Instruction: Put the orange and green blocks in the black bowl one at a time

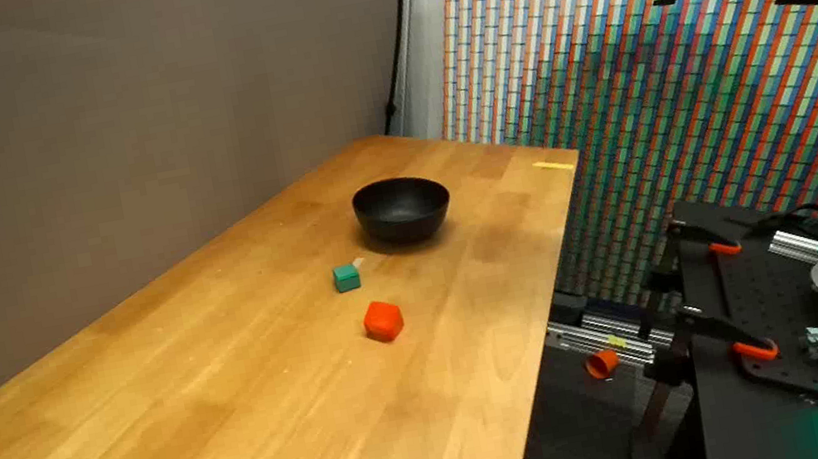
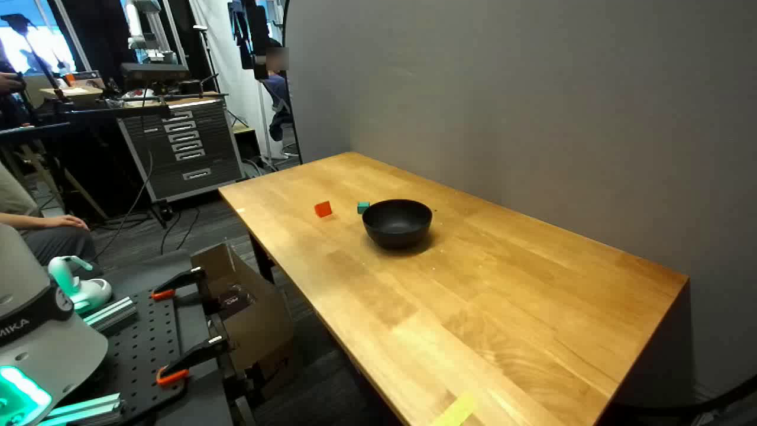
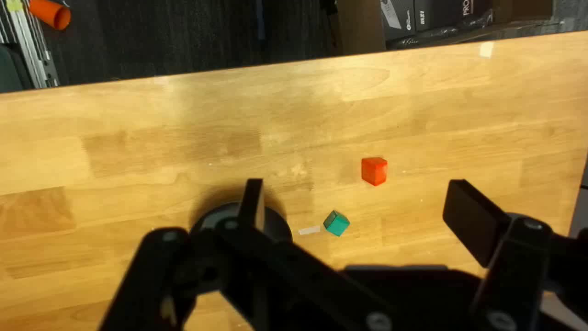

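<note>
The orange block (image 1: 383, 321) rests on the wooden table. It also shows in an exterior view (image 2: 323, 209) and in the wrist view (image 3: 374, 171). The smaller green block (image 1: 346, 278) lies between it and the black bowl (image 1: 403, 211). The green block shows in the wrist view (image 3: 337, 223) and, close behind the bowl (image 2: 397, 223), in an exterior view (image 2: 363, 207). The bowl stands upright; its visible inside holds nothing. My gripper (image 3: 362, 207) is open and empty, well above the table. Its left finger partly hides the bowl in the wrist view.
The wooden table (image 1: 255, 408) has a grey wall panel (image 1: 130, 127) along its far side. A pale tape strip (image 3: 309, 230) lies between bowl and green block. Yellow tape (image 1: 553, 165) marks a table corner. An orange cup (image 1: 602, 364) lies beyond the table edge, below it.
</note>
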Action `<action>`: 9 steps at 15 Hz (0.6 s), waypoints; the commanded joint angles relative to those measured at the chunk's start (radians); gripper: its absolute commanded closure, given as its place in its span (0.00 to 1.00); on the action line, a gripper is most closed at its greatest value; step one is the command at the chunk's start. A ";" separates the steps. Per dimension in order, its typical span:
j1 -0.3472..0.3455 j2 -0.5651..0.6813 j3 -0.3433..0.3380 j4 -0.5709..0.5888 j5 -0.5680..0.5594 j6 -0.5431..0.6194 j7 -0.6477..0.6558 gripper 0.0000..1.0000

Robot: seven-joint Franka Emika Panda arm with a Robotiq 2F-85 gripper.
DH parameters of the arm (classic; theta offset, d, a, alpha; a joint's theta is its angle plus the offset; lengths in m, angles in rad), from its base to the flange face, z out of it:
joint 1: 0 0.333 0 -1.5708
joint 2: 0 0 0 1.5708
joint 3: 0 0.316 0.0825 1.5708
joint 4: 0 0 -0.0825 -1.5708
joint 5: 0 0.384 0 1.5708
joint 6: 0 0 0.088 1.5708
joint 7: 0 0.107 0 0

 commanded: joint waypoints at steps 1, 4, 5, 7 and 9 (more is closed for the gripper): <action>-0.009 0.000 0.007 0.007 0.003 -0.003 -0.003 0.00; -0.009 -0.005 0.007 0.013 0.003 -0.002 -0.003 0.00; -0.009 -0.005 0.007 0.014 0.003 -0.002 -0.003 0.00; -0.011 0.025 0.017 0.014 0.000 0.010 0.016 0.00; 0.002 0.099 0.033 0.019 0.019 0.050 0.026 0.00</action>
